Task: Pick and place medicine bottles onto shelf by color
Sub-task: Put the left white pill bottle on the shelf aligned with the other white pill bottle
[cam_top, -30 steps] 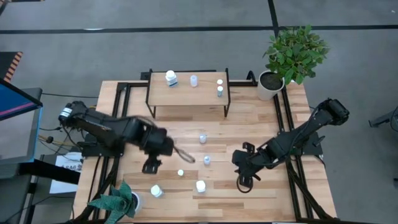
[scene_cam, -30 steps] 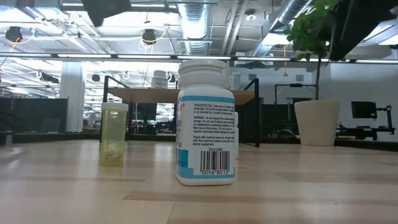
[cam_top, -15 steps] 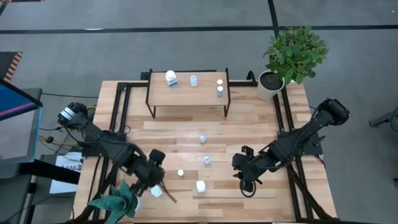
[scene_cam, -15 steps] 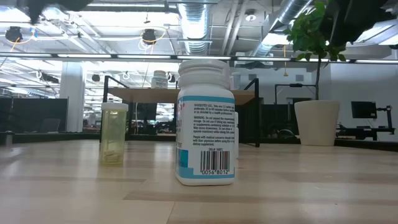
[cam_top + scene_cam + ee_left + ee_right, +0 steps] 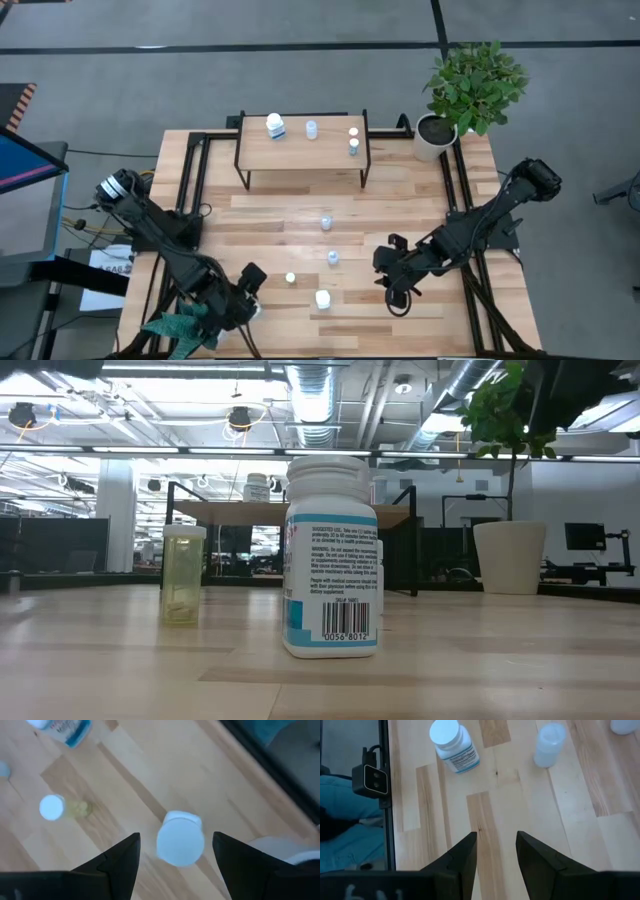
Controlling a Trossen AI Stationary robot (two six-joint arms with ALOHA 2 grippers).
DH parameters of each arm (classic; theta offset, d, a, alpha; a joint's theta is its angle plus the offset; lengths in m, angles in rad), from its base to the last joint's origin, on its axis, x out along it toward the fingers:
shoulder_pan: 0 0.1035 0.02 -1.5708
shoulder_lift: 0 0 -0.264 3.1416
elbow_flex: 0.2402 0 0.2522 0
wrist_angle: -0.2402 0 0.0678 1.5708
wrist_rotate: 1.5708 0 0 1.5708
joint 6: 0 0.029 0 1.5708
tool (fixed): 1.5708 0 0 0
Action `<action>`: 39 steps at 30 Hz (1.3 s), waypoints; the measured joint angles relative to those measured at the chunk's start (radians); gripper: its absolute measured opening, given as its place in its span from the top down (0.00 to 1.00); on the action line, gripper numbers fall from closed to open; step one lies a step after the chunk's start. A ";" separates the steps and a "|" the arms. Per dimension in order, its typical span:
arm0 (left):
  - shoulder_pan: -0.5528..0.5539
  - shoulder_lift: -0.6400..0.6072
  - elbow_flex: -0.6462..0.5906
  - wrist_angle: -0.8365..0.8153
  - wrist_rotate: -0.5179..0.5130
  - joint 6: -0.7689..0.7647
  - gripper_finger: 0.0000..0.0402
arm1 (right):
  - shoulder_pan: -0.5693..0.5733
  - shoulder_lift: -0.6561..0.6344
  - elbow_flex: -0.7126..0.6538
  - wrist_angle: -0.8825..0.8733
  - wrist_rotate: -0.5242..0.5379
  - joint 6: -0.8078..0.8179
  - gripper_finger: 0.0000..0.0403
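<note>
- Left end effector [image 5: 243,318] hangs low over the near-left corner of the worktop [image 5: 400,200], directly above a white-capped bottle [image 5: 180,839]. Its fingers [image 5: 115,860] are spread wide on either side of that bottle's cap and hold nothing.
- Four medicine bottles stand on the shelf [image 5: 260,152] at the far side: a larger white bottle with a blue label [image 5: 275,125], a pale one [image 5: 311,128], and two tiny ones [image 5: 353,132], [image 5: 354,146] close together near the shelf's right end.
- Five more bottles stand on the worktop. One sits under the left end effector; a tiny white-topped vial [image 5: 290,278] and a larger white bottle [image 5: 322,298] stand near the front; two small pale-blue ones [image 5: 326,222], [image 5: 332,257] stand in the middle, one behind the other.
- Right end effector [image 5: 395,292] hovers over the near-right part of the worktop, just right of the larger white bottle. Its fingers [image 5: 462,855] are parted with bare wood between them.
- Two potted plants: a bluish-leaved one [image 5: 185,325] at the near-left corner and a green one in a white pot [image 5: 470,85] at the far-right corner.
- The worktop is light wooden planking; black rails [image 5: 455,200] run along its sides.
- The floor around it is grey. The low view shows an open hall with ceiling ducts [image 5: 310,385] and strip lights.
</note>
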 joint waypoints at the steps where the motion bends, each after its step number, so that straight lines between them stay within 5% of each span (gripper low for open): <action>1: -0.004 0.015 0.000 0.002 -0.006 0.003 0.41 | 0.000 0.000 0.000 0.000 0.000 0.000 0.60; 33: -0.005 0.179 0.019 -0.002 -0.009 0.049 0.42 | 0.000 0.000 0.001 0.004 0.000 -0.008 0.60; 39: 0.022 0.177 0.047 -0.006 -0.004 0.045 0.54 | 0.000 0.000 0.001 0.003 0.000 -0.008 0.60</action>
